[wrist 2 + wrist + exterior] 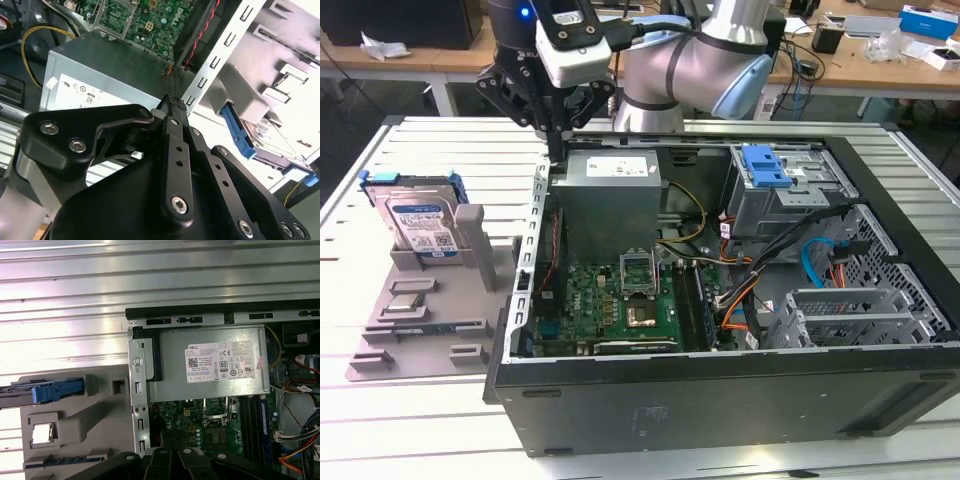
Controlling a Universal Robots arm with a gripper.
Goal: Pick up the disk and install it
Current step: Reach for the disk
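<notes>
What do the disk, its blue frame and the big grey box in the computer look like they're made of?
Disk: likely metal, going by the silver casing with a dull sheen.
Blue frame: probably moulded plastic, given its uniform saturated colour and matte look.
Grey box: seemingly sheet metal, with flat dull grey panels and sharp folded edges.

1. Gripper [557, 150] hung over the case wall [533, 225], with the grey box [610, 200] just beside.
2. Disk [420, 222] stood in the fixture [375, 345], open above; a grey post [472, 240] flanked it.
3. Cables [735, 300] crowded the case interior.
</notes>
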